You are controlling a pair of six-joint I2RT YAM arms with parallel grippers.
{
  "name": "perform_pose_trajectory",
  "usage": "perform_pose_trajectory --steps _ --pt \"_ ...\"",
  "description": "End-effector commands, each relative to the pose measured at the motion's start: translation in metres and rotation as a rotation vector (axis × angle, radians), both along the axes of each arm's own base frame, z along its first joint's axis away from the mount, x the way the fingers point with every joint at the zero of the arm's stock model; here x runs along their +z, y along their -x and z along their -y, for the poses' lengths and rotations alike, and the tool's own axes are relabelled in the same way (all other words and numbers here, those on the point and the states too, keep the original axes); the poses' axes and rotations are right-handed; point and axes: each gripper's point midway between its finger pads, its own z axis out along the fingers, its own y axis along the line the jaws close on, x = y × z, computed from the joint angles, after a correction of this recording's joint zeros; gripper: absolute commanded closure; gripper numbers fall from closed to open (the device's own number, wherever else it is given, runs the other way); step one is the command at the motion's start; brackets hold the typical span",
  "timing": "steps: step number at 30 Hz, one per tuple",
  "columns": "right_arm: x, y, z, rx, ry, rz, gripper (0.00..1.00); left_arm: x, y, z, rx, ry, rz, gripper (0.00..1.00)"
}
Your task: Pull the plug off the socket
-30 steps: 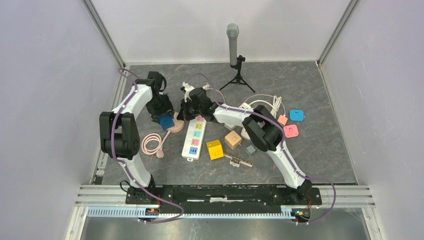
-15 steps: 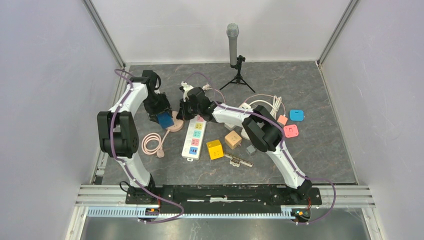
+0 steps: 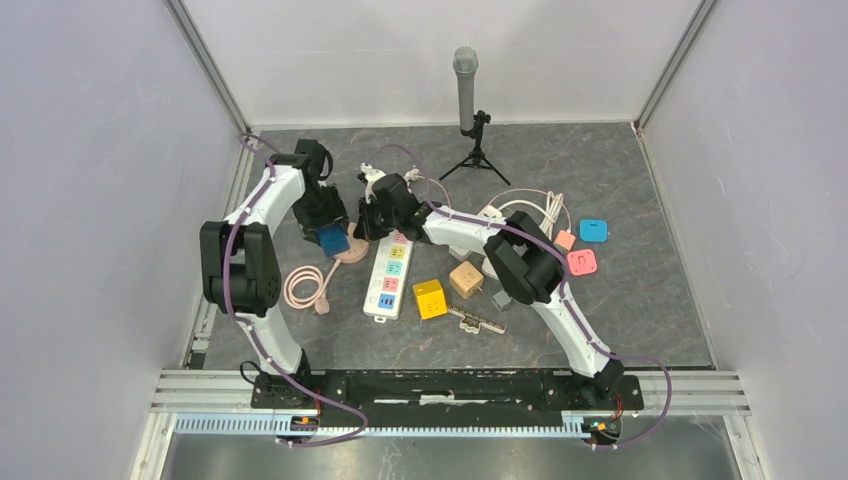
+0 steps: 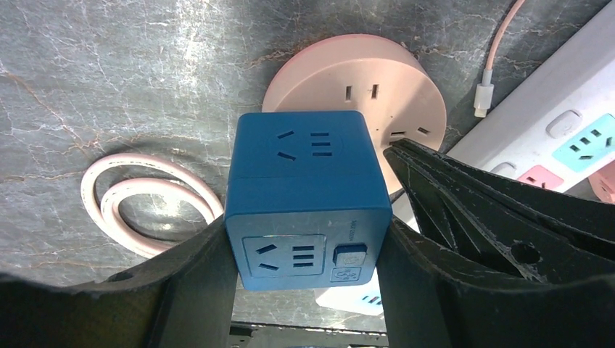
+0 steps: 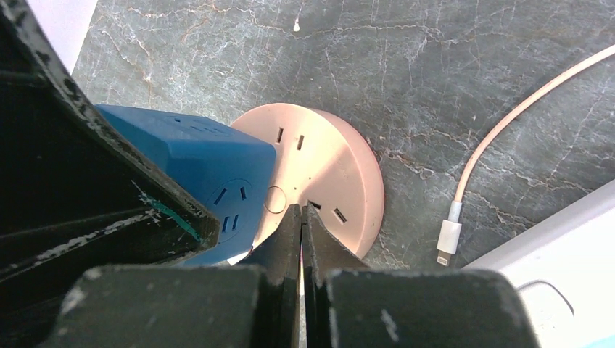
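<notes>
A blue cube plug (image 3: 331, 238) sits over the left edge of a round pink socket (image 3: 355, 253) on the grey table. My left gripper (image 3: 330, 237) is shut on the cube, a finger on each side, as the left wrist view shows (image 4: 304, 188). The pink socket (image 4: 348, 76) lies just beyond the cube. My right gripper (image 3: 368, 232) is shut and empty, its tips (image 5: 301, 210) resting on the pink socket's face (image 5: 326, 167) beside the blue cube (image 5: 196, 159). The plug's prongs are hidden, so I cannot tell whether they are still in the socket.
A white power strip (image 3: 390, 275) lies right of the socket. The socket's pink coiled cable (image 3: 305, 288) is at the left. A loose charging connector (image 5: 450, 235), a yellow cube (image 3: 430, 298), a tan cube (image 3: 465, 278), a ruler (image 3: 480, 320) and a microphone tripod (image 3: 476, 150) are nearby.
The left arm swung slightly left and came back, with the blue cube still in its grip. The right gripper stayed pressed on the pink socket.
</notes>
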Motion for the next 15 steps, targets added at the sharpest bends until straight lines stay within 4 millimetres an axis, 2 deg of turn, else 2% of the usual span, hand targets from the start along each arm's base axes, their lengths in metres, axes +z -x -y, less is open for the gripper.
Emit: perform_pose_trajectory --steps 1,5,8,11,15 --pt "-0.125 0.052 0.071 -0.013 0.39 -0.226 1.0 0.048 -0.027 0.024 -0.056 0.197 0.139 0.88" --pt "-0.126 0.053 0.072 -0.018 0.385 -0.231 1.0 0.069 -0.03 0.042 -0.087 0.409 0.159 0.93" --pt "-0.125 0.051 0.068 -0.02 0.369 -0.234 1.0 0.068 -0.032 0.042 -0.075 0.392 0.163 0.94" --pt "-0.124 0.05 0.067 -0.023 0.368 -0.229 1.0 0.058 -0.03 0.03 -0.045 0.314 0.15 0.95" --pt "-0.116 0.045 0.065 -0.026 0.346 -0.21 1.0 0.053 -0.026 -0.001 -0.004 0.155 0.139 0.94"
